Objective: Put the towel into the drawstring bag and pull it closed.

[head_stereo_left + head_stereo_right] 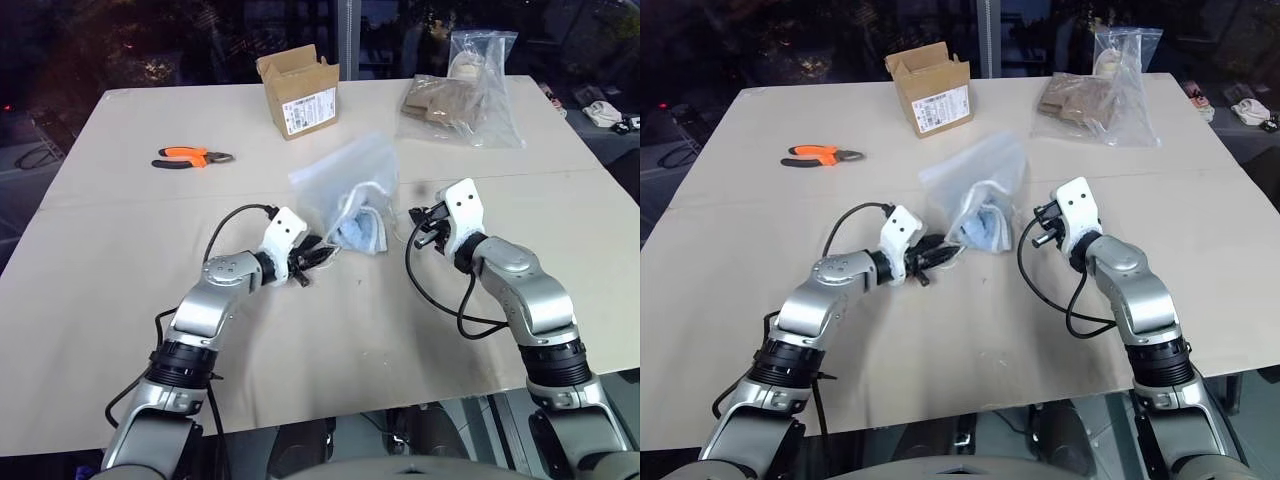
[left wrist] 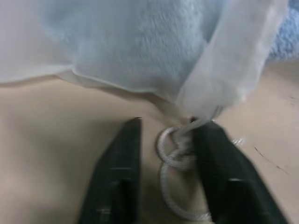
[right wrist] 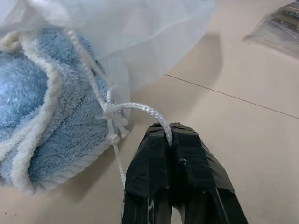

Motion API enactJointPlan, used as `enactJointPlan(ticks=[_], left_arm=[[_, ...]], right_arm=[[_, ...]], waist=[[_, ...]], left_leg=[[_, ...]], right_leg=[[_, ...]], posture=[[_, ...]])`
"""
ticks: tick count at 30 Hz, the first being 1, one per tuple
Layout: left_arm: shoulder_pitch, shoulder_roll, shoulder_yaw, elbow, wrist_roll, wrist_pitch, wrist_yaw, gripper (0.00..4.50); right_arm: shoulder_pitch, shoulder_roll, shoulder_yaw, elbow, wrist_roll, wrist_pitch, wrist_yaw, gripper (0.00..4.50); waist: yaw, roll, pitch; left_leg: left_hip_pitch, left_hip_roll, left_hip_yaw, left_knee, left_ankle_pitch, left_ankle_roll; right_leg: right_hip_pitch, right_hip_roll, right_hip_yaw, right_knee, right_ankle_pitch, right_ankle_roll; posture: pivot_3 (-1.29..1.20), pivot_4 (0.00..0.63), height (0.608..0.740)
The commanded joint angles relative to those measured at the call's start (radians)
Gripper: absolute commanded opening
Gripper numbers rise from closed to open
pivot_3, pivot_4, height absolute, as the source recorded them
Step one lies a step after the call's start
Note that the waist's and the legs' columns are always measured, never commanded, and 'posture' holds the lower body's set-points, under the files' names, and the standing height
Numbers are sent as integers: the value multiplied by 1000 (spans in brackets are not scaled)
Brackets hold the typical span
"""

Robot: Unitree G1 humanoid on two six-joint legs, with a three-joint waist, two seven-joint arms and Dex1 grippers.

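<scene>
The right gripper [image 3: 170, 135] pinches the cord [image 3: 140, 108] beside the bag [image 1: 345, 180] to cinch it; the left gripper [image 2: 170, 154], part-open, straddles a cord knot, towel [image 3: 42, 107] protruding.

Light blue towel [image 3: 42, 116] — white bag [image 1: 345, 175]

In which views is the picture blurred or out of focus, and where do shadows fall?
Left wrist view: the towel and bag are soft and out of focus; the cord between the fingers is slightly sharper. Right wrist view: towel pile and cord are crisp, the bag's soft shadow lies on the table. Left eye view: even light, faint shadows under both arms.
</scene>
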Motion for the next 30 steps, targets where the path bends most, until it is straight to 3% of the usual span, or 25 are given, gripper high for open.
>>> enactJointPlan(ticks=[1,6,10,15,21,24,26,29,30], left_arm=[[-12,-13,-4,12,36,-47,24,30],[-3,-64,63,-2,34,-103,102,30],[-64,-100,218,-77,6,-176,238,30],[-303,-27,319,-23,7,-227,284,30],[-486,47,342,124,15,-214,275,30],[-507,69,322,154,62,-246,289,30],[-526,73,327,186,31,-224,253,30],[-452,100,287,240,52,-167,195,30],[-491,88,311,208,9,-179,188,30]], right_arm=[[-1,-1,-39,-56,12,-12,-9,0],[-6,21,-94,-101,72,-18,2,0],[-49,40,-213,-223,272,68,36,0],[-202,-70,-375,-313,566,238,72,0],[-444,-193,-548,-218,835,309,-20,0],[-425,-263,-522,-219,808,307,-18,0],[-462,-237,-582,-178,938,307,-111,0],[-255,-293,-424,-187,741,263,-42,0],[-306,-273,-482,-193,854,244,-84,0]], waist=[[0,0,0],[2,0,0],[1,0,0],[6,0,1],[4,0,0],[5,0,0],[5,0,0],[4,-1,-2],[4,-2,-2]], left_leg=[[0,0,0,0,0,0],[0,0,0,0,0,0],[-1,1,-1,0,0,0],[-4,0,-5,2,0,0],[-6,-1,-5,2,0,1],[-7,0,-3,1,2,-3],[-12,0,-2,1,2,-4],[-12,0,-1,2,2,-4],[-11,0,0,1,2,-4]], right_leg=[[0,0,0,0,0,0],[0,0,0,0,0,0],[0,0,-1,0,0,0],[0,0,-6,0,0,0],[0,-1,-7,-2,0,0],[-1,-1,-9,-2,0,0],[-4,-1,-11,-2,0,0],[-6,-1,-8,-1,0,0],[-6,-1,-8,-2,0,1]], posture=[[0,150,740],[0,150,740],[0,150,740],[0,150,740],[0,150,740],[0,150,740],[0,150,740],[0,150,740],[0,150,740]])
